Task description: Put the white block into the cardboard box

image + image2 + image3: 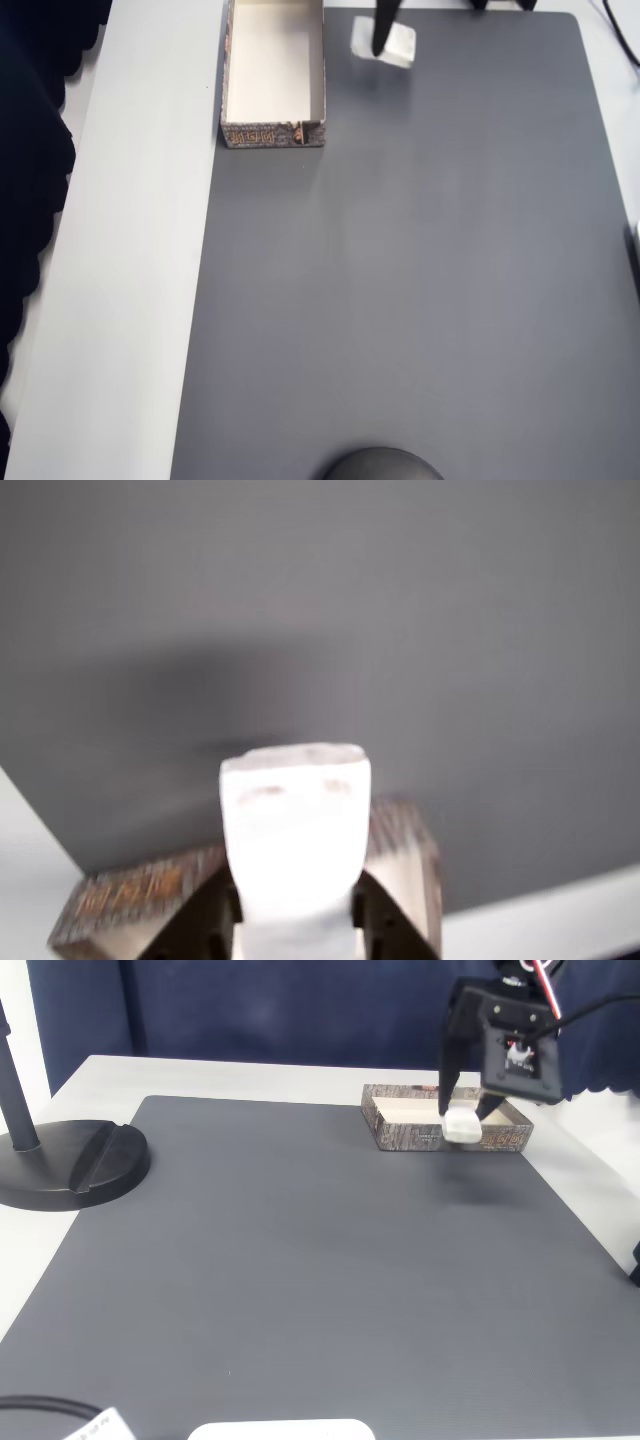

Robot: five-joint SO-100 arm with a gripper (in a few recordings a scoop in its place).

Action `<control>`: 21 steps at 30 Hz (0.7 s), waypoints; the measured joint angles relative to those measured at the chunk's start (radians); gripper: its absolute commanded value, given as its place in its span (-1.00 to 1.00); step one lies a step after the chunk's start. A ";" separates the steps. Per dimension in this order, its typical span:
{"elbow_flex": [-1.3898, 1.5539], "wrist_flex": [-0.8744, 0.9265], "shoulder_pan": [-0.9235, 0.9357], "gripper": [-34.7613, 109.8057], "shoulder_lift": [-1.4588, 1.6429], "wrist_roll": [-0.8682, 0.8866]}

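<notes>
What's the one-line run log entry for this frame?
gripper: shut on white block | block: lifted off mat | cardboard box: open, no block inside | block position: beside box, not over it

Black arm raised, hand (463,1115) pointing down, fingers (200,925) clamped shut on load

A small plain white rectangular block (461,1125), a cream-lined shallow cardboard box (272,132) with brownish printed sides, a dark grey flat mat (420,300), a black gripper (463,1110).
</notes>
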 measured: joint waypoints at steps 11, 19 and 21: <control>-0.137 0.026 0.092 -0.54 -0.069 -0.060; -0.293 0.064 0.193 -0.54 -0.206 -0.060; -0.331 0.074 0.213 -0.54 -0.247 -0.063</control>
